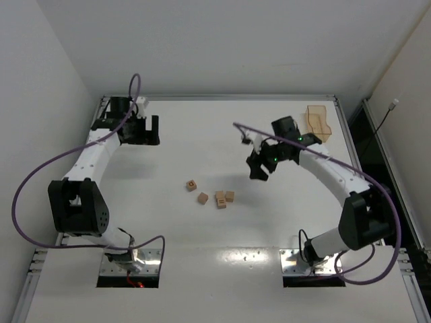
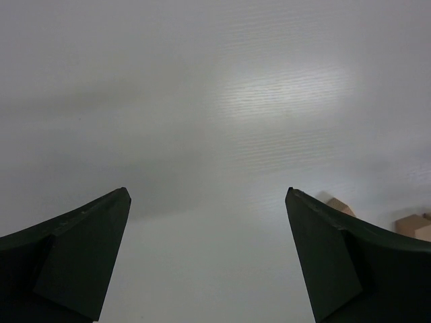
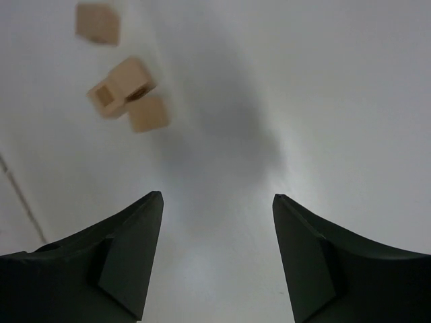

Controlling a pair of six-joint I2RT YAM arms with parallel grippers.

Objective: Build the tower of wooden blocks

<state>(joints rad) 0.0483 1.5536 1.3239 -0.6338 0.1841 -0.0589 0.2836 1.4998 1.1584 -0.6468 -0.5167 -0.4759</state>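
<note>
Several small tan wooden cubes lie loose on the white table near its middle: one with a dark mark, one, and a close cluster. My right gripper is open and empty, hovering right of the cluster. In the right wrist view the cubes lie far beyond my open gripper, at the upper left. My left gripper is open and empty at the far left of the table. In the left wrist view my gripper frames bare table, and two cubes peek out behind the right finger.
A translucent tan tray stands at the back right corner. The table's metal rim runs along the far edge. Purple cables loop from both arms.
</note>
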